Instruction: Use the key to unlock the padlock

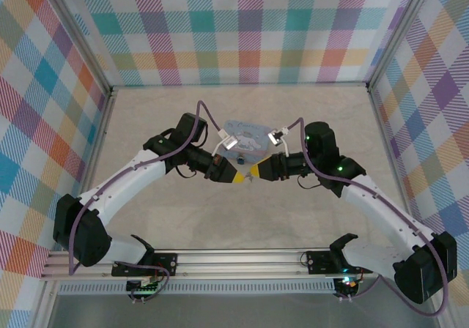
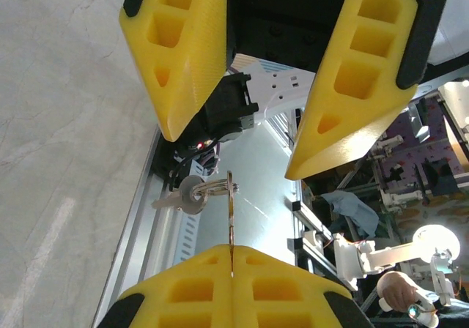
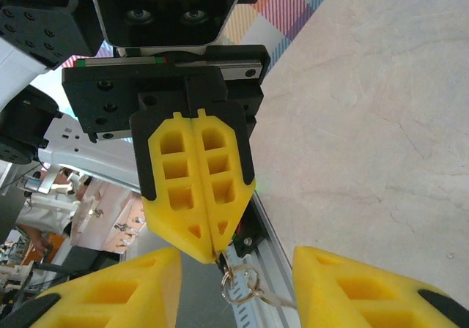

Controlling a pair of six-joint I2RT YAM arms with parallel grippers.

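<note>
The key [image 2: 231,222] stands edge-on as a thin pale strip. Its lower end is pinched between the tips of the left gripper [image 2: 231,252], whose yellow jaws are clenched tight on it. Near the key's free end a small metal ring [image 2: 196,193] passes through it. From that ring a second flat grey piece [image 2: 170,200], shaped like a key, hangs off to one side. The key is held up in the air above the table [image 1: 146,123], near its middle. The right gripper [image 2: 233,154] faces the left one tip to tip, released, its jaws spread well apart. The ring end of the key points toward the gap between them. As far as the wrist views show, those jaws touch neither the key nor the ring. Seen from above, the two yellow tips sit just beside each other, on the near side of a pale blue box [image 1: 245,136] that lies on the table. Checked cloth walls [image 1: 220,28] stand round the left, right and far sides
</note>
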